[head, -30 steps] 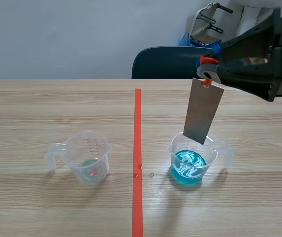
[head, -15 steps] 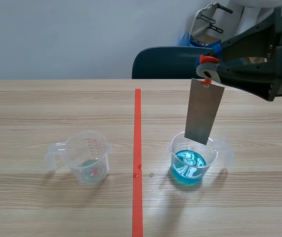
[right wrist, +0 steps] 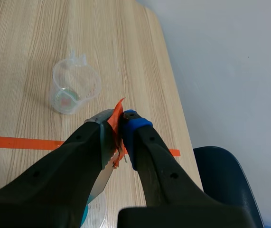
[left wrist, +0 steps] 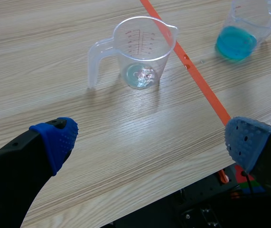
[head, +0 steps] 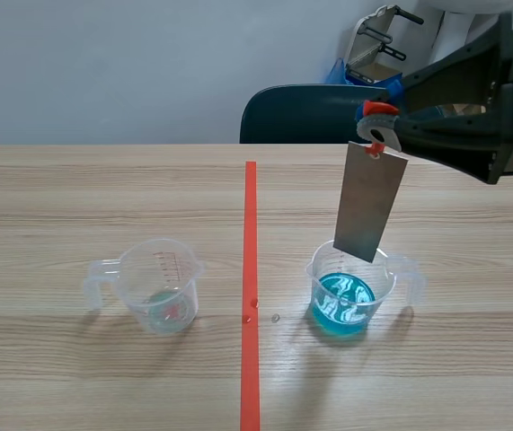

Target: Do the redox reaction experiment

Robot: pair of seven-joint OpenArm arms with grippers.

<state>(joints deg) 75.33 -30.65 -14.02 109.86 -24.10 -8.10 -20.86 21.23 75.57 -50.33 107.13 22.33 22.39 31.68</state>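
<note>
A grey metal strip (head: 370,202) is clamped at its orange-tagged top end by the right gripper (head: 379,121) and is hung tilted just above the measuring cup of blue liquid (head: 346,301). The left gripper (left wrist: 149,140) is spread wide with nothing between its fingers, and the clear cup (left wrist: 142,52) is seen ahead of it.

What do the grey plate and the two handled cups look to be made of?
Plate: likely metal; dull grey, flat, thin, rigid-looking. Near-empty cup and cup with blue liquid: clear plastic by the look, with see-through walls and moulded handles; the near-empty one bears printed graduations.
</note>
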